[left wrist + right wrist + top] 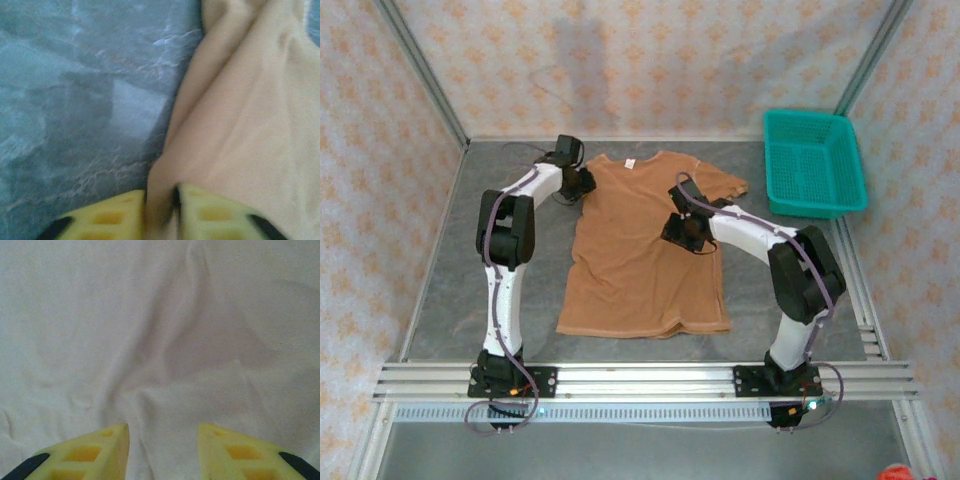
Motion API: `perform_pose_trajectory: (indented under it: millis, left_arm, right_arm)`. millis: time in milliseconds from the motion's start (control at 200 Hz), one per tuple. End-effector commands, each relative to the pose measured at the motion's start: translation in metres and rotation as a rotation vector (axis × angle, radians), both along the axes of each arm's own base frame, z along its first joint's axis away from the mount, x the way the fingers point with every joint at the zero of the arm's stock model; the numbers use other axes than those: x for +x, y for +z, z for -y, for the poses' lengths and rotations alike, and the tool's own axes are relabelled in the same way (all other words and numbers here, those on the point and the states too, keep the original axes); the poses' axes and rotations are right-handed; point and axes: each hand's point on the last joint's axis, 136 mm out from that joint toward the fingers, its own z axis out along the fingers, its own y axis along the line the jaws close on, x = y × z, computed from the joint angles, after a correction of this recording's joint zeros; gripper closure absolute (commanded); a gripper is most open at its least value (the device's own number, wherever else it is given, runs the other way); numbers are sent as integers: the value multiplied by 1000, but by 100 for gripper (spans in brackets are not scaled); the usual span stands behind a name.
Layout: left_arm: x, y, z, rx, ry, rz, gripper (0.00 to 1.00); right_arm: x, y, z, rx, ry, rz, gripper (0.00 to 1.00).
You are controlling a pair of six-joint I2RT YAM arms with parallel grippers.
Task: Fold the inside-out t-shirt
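Left gripper (161, 200) is closing on a fold at the t-shirt's (640, 265) edge, on the side farthest from the teal basket (806, 114). The shirt itself lies spread flat on the grey surface (450, 260), just left of that basket. Right gripper (162, 440) hangs over the basket-side half, fingers apart, holding nothing.

Grey counter (450, 290): tan t-shirt (640, 260) spread flat mid-surface; teal mesh basket (815, 165) at far right corner, apart.
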Motion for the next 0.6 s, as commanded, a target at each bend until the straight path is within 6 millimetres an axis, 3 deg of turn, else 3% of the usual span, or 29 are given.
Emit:
perform_pose_trajectory:
  millis: [0, 45, 150, 210, 285, 370, 490, 595]
  left_arm:
    - [-8, -10, 12, -58, -14, -17, 93]
    - [-13, 1, 7, -41, 2, -2, 100]
    - [-32, 39, -7, 56, 22, 36, 100]
    - [-43, 70, -9, 123, 20, 83, 100]
    - [-53, 105, 6, 185, -17, 145, 100]
    - [-61, 133, 42, 221, -75, 198, 100]
    - [-61, 132, 105, 225, -196, 199, 100]
    - [-60, 99, 152, 219, -255, 131, 100]
  right_arm:
    - [0, -16, 0, -9, 1, -17, 62]
    - [-2, -25, 2, -26, -2, -34, 64]
    - [-15, -53, 14, -85, -12, -97, 67]
    - [-25, -68, 22, -115, -17, -134, 68]
    - [-41, -83, 33, -151, -25, -175, 69]
    - [-55, -93, 46, -183, -38, -199, 69]
    - [-68, -98, 60, -211, -70, -211, 69]
    - [-73, -99, 70, -214, -110, -217, 68]
